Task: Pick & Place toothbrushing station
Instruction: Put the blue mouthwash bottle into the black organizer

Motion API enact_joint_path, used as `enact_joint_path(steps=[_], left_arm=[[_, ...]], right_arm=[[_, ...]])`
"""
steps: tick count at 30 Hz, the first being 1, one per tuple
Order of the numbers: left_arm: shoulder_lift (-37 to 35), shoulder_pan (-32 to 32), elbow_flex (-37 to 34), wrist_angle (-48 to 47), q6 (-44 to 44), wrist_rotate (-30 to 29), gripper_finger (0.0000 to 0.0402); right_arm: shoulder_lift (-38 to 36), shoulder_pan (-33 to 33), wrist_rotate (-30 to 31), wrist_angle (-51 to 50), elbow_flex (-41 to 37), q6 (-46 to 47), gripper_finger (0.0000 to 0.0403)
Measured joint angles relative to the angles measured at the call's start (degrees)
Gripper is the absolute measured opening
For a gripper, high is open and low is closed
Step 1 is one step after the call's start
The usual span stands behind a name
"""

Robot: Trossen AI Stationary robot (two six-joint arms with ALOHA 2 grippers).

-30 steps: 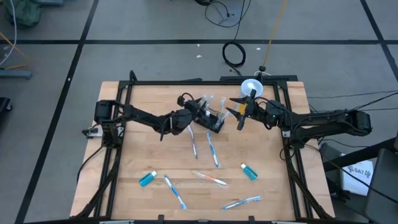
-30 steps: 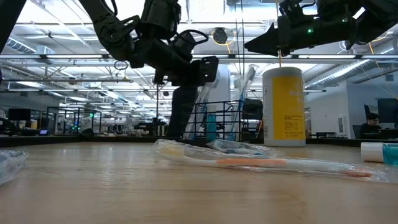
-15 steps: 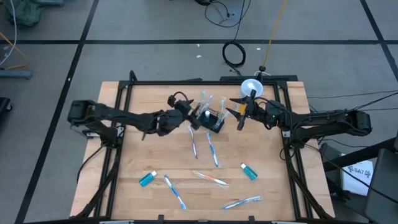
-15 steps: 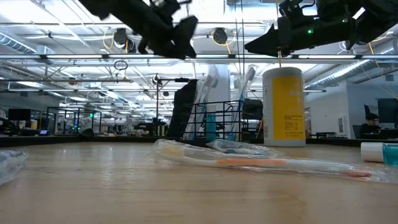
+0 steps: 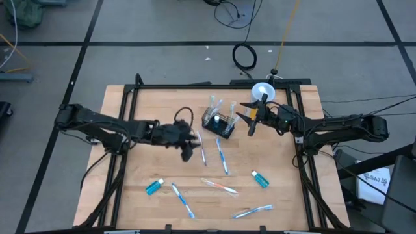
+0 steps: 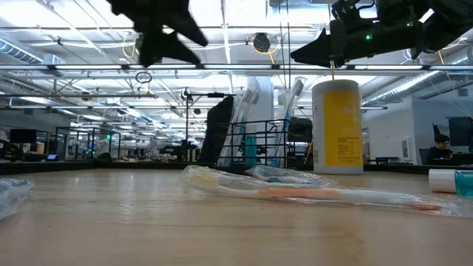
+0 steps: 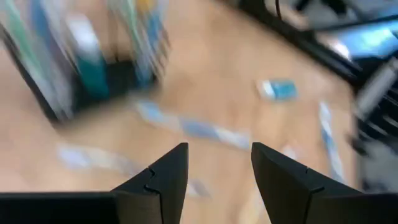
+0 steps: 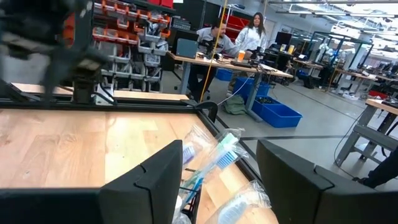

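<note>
The toothbrushing station, a small black wire basket (image 5: 220, 124), stands on the wooden table at mid-far, with packaged toothbrushes (image 5: 214, 105) sticking up out of it. In the low view the basket (image 6: 255, 144) has a dark upright piece at its left end. My left gripper (image 5: 188, 151) hovers open to the basket's near left, above the table, nothing between its fingers (image 7: 163, 177). My right gripper (image 5: 249, 118) hangs open and level just right of the basket, high in the low view (image 6: 314, 50). Neither touches anything.
A yellow cup with a white lid (image 5: 262, 91) stands far right of the basket. Wrapped toothbrushes lie loose on the table (image 5: 222, 158) (image 5: 221, 187) (image 5: 183, 200) (image 5: 253, 211). Two small blue bottles (image 5: 155, 187) (image 5: 260, 179) lie near the front.
My left gripper has drawn back from the basket toward the table's left and near edge, rising and tipping up as it went. The basket and its toothbrushes have stayed where they were.
</note>
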Motion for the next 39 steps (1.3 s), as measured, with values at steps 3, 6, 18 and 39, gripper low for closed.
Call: enact_joint_path(steps=[3,6,18,39], left_arm=[[0.82,-2.33,0.0,-6.41,-8.13,6.42,0.0179],[1.01,-4.9,-0.07,-15.52,-14.94,10.71,0.0179],[8.98,-15.28,-0.07,-30.08,-31.18,23.42,0.0179],[19.58,-16.82,-0.07,-34.34,-26.38,25.41,0.0179]], right_arm=[[0.0,0.0,0.02,0.02,-0.02,0.02,0.0199],[0.0,0.0,0.01,0.02,0.0,0.02,0.0199],[0.02,0.0,0.02,0.57,0.01,0.02,0.0199],[0.0,0.02,0.02,0.47,-0.02,0.06,0.0199]])
